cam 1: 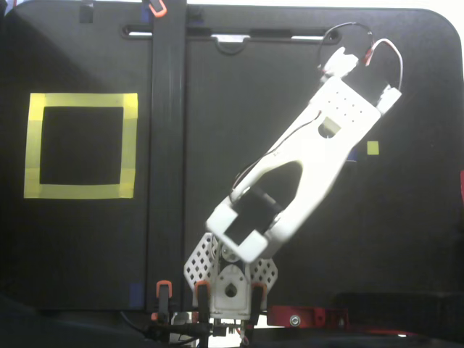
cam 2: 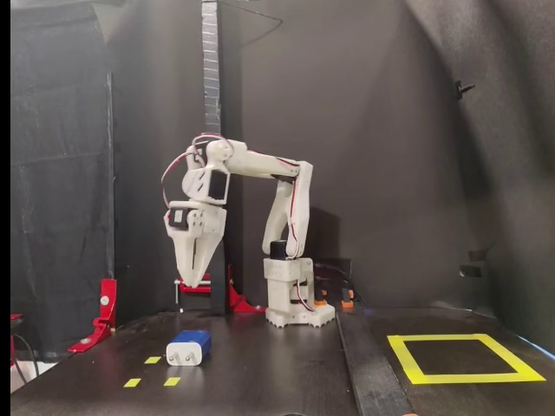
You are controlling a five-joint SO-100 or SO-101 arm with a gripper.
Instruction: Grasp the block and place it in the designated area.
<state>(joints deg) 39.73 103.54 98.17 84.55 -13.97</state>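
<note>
In a fixed view from the front, the block (cam 2: 189, 347) lies on the black table at the left, dark blue with a white end face and two short prongs facing the camera. My gripper (cam 2: 193, 281) hangs well above it, pointing straight down, its fingers drawn together to a point with nothing between them. The designated area (cam 2: 464, 378), a yellow tape square with a black centre, lies at the right of that view and at the left (cam 1: 80, 100) of a fixed view from above. From above, my white arm (cam 1: 312, 156) covers the block.
Small yellow tape squares (cam 2: 153, 359) lie around the block; one (cam 1: 373, 148) shows from above. Red clamps (cam 2: 105, 310) stand at the left. A black upright post (cam 2: 210, 104) rises behind the arm, and the arm's base (cam 2: 295, 303) sits mid-table.
</note>
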